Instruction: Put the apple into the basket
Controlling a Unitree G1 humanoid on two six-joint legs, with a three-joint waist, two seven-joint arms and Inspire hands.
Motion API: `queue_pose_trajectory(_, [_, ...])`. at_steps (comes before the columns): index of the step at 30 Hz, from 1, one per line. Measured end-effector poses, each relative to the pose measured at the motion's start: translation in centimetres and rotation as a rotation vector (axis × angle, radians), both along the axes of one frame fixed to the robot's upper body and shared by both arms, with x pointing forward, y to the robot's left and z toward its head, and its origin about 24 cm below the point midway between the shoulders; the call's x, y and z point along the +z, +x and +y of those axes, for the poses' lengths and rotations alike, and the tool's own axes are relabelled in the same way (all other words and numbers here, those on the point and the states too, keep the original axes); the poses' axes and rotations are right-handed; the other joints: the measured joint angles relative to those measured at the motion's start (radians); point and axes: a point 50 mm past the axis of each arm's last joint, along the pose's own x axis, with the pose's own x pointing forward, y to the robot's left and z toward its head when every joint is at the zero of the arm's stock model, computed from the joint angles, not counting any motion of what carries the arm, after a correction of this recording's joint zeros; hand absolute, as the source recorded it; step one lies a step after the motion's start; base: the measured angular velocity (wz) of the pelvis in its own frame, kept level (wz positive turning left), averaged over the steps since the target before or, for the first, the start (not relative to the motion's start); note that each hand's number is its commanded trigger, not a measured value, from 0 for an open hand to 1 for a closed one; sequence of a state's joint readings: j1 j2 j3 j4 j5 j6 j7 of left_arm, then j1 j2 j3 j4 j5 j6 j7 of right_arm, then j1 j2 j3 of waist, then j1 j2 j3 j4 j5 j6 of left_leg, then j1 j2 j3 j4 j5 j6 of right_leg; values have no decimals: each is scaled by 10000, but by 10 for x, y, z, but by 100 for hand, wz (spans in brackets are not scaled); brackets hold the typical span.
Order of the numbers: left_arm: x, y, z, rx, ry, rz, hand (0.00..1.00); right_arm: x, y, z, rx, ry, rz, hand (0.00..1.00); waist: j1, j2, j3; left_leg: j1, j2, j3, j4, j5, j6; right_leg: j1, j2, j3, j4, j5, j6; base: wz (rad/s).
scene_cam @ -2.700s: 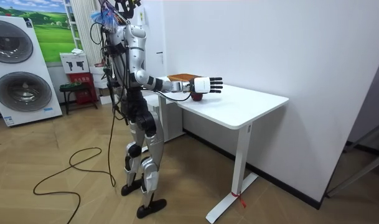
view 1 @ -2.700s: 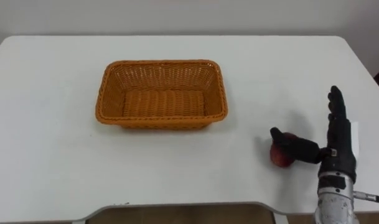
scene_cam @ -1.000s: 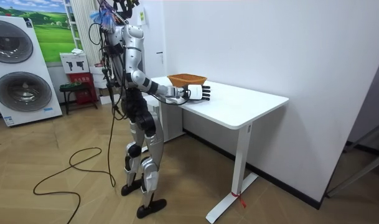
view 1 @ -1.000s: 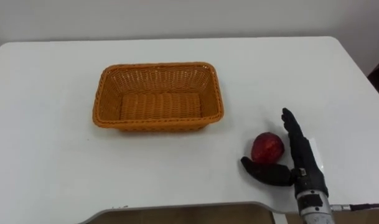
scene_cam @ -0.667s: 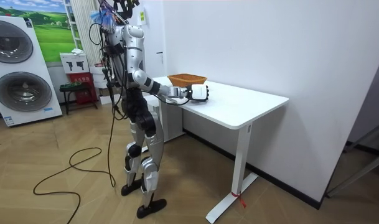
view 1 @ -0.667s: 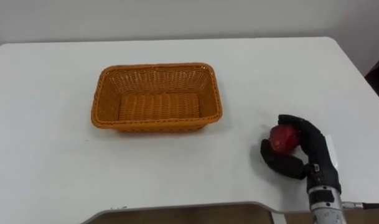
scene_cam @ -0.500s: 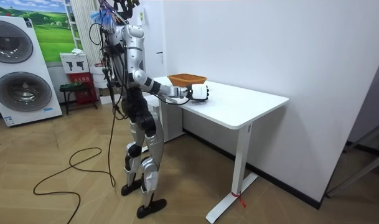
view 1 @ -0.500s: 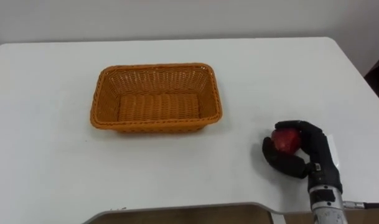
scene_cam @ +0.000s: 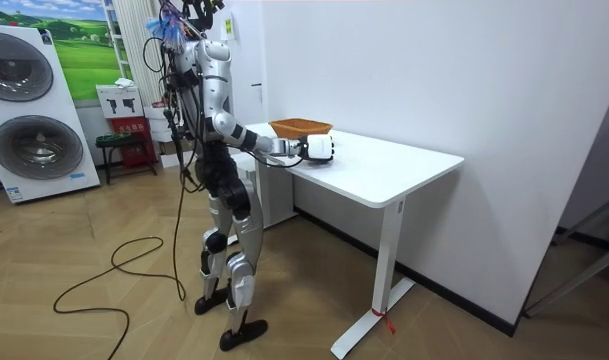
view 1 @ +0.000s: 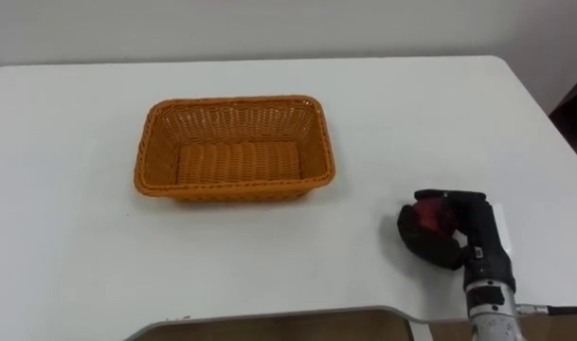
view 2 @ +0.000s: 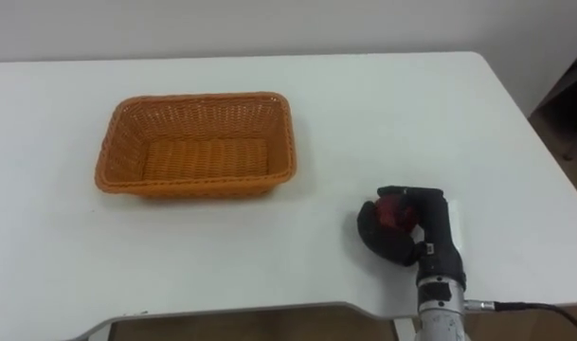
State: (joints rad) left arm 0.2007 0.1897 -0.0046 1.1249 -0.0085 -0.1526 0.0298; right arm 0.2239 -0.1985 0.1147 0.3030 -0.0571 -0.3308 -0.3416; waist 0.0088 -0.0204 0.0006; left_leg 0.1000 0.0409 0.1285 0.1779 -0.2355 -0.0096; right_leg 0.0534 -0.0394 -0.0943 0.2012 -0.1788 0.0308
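One grasp in place: grips the apple (view 1: 428, 217) in the right hand (view 1: 473, 233), curled round it, by the near right corner of the table (view 1: 411, 114), well apart from the basket (view 1: 233, 188). Next, likely: lift clear, carry over the rim, release inside.

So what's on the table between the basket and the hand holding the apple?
Nothing: both eye views show bare white table between the basket and the right hand curled round the apple.

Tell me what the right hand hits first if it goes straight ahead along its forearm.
Likely nothing: the right hand, shut on the apple, points across bare table, passing right of the basket, though depth is unclear.
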Motion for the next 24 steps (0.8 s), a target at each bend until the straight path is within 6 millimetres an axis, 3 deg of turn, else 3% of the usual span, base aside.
queue_pose_trajectory(8, [-1,1,-1,52,-29,77,0,8,7,1,-428,90,-241,100,313,2,64,9,0,15,-44,0,0,-34,3,1,-3,0,0,0])
queue_pose_trajectory(12, [-2,-1,-2,53,-32,184,0,32,22,7,-339,130,-1316,100,519,112,118,2,1,12,-48,2,-3,-63,9,11,-13,0,0,0])
queue_pose_trajectory(19, [-2,-3,-2,-35,-13,376,0,88,54,20,86,660,-3853,100,674,-31,47,-24,0,-48,-55,4,-3,-40,-1,-134,-31,0,0,2])
queue_pose_trajectory(24, [-2,-3,-1,-215,47,452,0,103,61,27,349,878,-4457,100,807,-112,-15,1,-6,-183,-87,6,-4,35,-4,-230,-160,9,6,5])
